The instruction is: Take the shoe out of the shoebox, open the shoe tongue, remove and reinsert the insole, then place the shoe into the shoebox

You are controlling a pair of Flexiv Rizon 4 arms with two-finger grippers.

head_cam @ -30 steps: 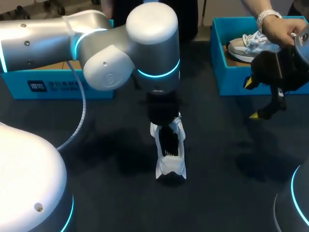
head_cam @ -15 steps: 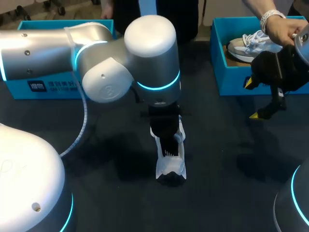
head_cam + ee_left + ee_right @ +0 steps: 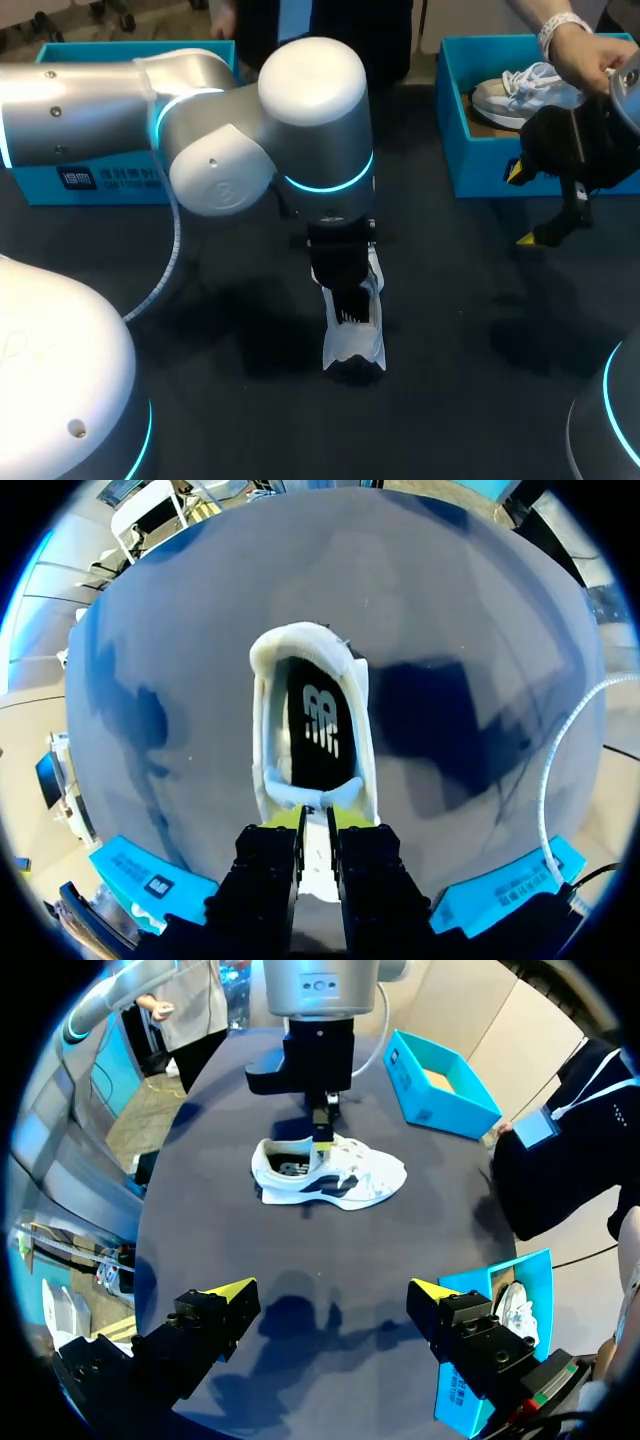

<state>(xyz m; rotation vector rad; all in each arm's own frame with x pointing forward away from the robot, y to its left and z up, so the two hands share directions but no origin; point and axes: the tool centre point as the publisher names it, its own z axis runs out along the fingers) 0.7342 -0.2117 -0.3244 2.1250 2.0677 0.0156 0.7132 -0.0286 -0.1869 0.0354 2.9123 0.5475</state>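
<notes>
From above, the white shoe (image 3: 352,335) stands in the middle of the dark table (image 3: 470,330), with its heel toward 6 o'clock. The left arm (image 3: 200,110) comes in from 9 o'clock. The left hand (image 3: 343,285) is down over the shoe's 12 o'clock end. A blue shoebox (image 3: 100,182) sits at 10 o'clock from the shoe. A second blue box (image 3: 480,168) sits at 2 o'clock, with another shoe (image 3: 520,92) inside. The right hand (image 3: 522,206) hangs in front of that box, its fingers spread. A person's arm (image 3: 565,40) reaches over that box.

From the left wrist, the left hand pinches the shoe tongue (image 3: 312,798) between its yellow tips. The black insole (image 3: 320,730) lies inside the shoe, ahead of the fingers.

From the right wrist, the right hand's fingers are spread wide above the table. Well ahead of them the shoe stands on its sole, and the left hand pinches the tongue from above.
</notes>
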